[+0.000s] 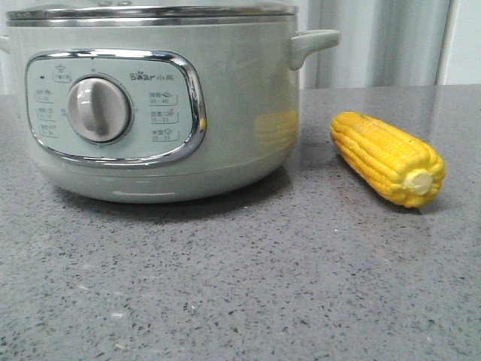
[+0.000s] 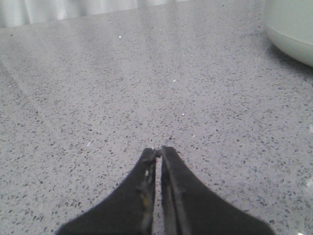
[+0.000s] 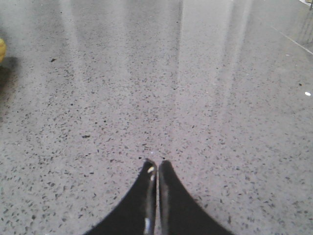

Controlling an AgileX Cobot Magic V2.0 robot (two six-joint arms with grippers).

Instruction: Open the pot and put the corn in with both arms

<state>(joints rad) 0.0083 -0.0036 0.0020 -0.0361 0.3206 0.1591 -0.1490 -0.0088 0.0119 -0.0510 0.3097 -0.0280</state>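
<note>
The pale sage-green pot (image 1: 225,113) stands at the left in the front view, with its grey dial (image 1: 98,110) facing me and its lid (image 1: 150,13) shut on the steel rim. The yellow corn (image 1: 385,156) lies on the grey counter to the pot's right, stub end toward me. Neither gripper shows in the front view. My left gripper (image 2: 158,149) is shut and empty above bare counter, with the pot's side (image 2: 293,27) at the edge of its view. My right gripper (image 3: 156,163) is shut and empty above bare counter, with a sliver of the corn (image 3: 2,50) at the edge of its view.
The speckled grey counter (image 1: 240,286) stretches in front of the pot and corn. A pale curtain (image 1: 376,41) hangs behind the counter's far edge. The pot's side handle (image 1: 312,43) sticks out toward the corn.
</note>
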